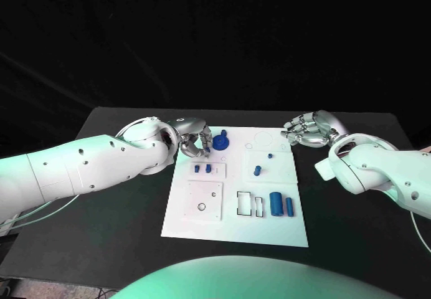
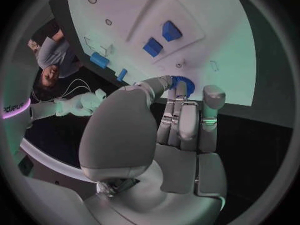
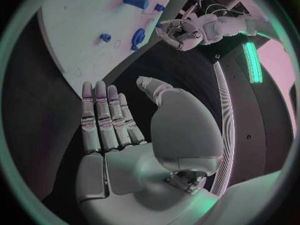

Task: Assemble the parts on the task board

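The board's (image 1: 235, 230) near end lies closest, a white plate on the black surface (image 1: 117, 212). Just beyond its bare near strip, toward the right, two blue cylinders (image 1: 281, 205) stand side by side, with dark-outlined rectangular slots (image 1: 250, 204) just to their left. Left of those is a raised white square plate (image 1: 203, 200) with a small ring marked on it.

Farther on, a smaller raised plate carries two blue blocks (image 1: 201, 167) close together at the board's left side. To their right a small blue peg (image 1: 258, 169) sits on another raised square, with a tiny blue piece (image 1: 270, 155) just beyond it.

At the board's far left corner the left hand (image 1: 192, 141) reaches in over the edge. Its fingers (image 2: 181, 110) are curled just beside a blue toothed gear (image 1: 221, 141), above the board and not gripping it; in the left wrist view the gear's ribbed rim shows between the fingertips.

The right hand (image 1: 309, 129) hovers off the board's far right corner, above the surface and apart from every part. Its fingers (image 3: 103, 115) are stretched out straight side by side, thumb held off to one side, holding nothing.
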{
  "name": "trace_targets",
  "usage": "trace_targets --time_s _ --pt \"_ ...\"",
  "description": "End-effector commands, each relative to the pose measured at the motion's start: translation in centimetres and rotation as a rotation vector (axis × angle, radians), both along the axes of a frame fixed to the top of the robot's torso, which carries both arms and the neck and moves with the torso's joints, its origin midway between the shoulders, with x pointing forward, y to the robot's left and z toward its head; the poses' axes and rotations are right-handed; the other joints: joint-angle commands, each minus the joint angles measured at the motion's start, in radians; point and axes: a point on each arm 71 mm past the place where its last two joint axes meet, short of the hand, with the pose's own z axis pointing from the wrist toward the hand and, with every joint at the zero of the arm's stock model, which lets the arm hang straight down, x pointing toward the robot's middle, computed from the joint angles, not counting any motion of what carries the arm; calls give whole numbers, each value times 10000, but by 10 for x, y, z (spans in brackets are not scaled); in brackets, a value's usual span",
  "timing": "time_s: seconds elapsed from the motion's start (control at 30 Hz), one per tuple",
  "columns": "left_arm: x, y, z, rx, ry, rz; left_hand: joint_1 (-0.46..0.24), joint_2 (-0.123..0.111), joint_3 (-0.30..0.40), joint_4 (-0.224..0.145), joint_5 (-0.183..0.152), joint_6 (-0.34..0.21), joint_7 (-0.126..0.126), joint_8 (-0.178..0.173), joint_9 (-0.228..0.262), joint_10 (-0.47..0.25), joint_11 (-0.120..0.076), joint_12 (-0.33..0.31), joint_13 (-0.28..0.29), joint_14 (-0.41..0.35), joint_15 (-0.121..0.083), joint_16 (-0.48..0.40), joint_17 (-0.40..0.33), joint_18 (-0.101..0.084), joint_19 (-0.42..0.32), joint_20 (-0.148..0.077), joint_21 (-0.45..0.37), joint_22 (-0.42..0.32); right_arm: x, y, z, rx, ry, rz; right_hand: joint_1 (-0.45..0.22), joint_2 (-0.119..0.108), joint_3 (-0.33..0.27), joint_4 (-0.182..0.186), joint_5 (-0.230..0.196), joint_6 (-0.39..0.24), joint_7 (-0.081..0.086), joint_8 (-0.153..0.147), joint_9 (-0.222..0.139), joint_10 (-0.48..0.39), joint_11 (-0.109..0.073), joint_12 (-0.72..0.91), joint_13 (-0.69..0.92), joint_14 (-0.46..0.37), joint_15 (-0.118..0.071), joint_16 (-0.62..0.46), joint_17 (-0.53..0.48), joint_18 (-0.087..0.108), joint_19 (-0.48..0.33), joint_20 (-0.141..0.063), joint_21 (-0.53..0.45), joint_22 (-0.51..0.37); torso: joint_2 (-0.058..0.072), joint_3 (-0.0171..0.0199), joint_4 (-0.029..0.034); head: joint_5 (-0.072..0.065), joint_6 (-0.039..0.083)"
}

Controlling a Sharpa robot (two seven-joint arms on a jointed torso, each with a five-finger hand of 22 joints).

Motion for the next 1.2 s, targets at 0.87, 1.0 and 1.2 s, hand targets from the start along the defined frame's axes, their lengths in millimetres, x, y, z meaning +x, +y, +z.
trace_targets --time_s 0.87,1.0,1.2 --pt "2 1 -12 429 1025 18 -129 16 19 -70 40 22 16 -53 -15 126 -2 -111 -17 -35 20 21 -97 -100 -75 56 -27 1022 0 2 0 -73 -69 137 17 64 11 -51 27 -81 370 64 -13 -69 -12 -30 -9 -10 67 -32 -13 105 29 22 -68 -9 15 13 -10 36 1" --pt "2 1 -14 535 1166 21 -127 21 24 -75 38 23 15 -55 -16 131 -3 -117 -18 -44 20 14 -114 -100 -78 57 -27 1021 0 2 0 -73 -74 133 17 64 11 -51 27 -81 370 64 -13 -69 -12 -30 -9 -10 67 -32 -13 105 29 22 -68 -9 14 8 -11 36 1" --pt "2 2 -15 628 1281 74 -125 41 40 -88 25 31 11 -56 -17 146 -7 -132 -18 -51 18 14 -120 -98 -87 57 -30 1020 0 2 0 -74 -74 132 17 64 11 -51 27 -81 370 64 -13 -69 -12 -30 -9 -10 67 -32 -13 105 29 22 -68 -9 18 3 -13 38 1"
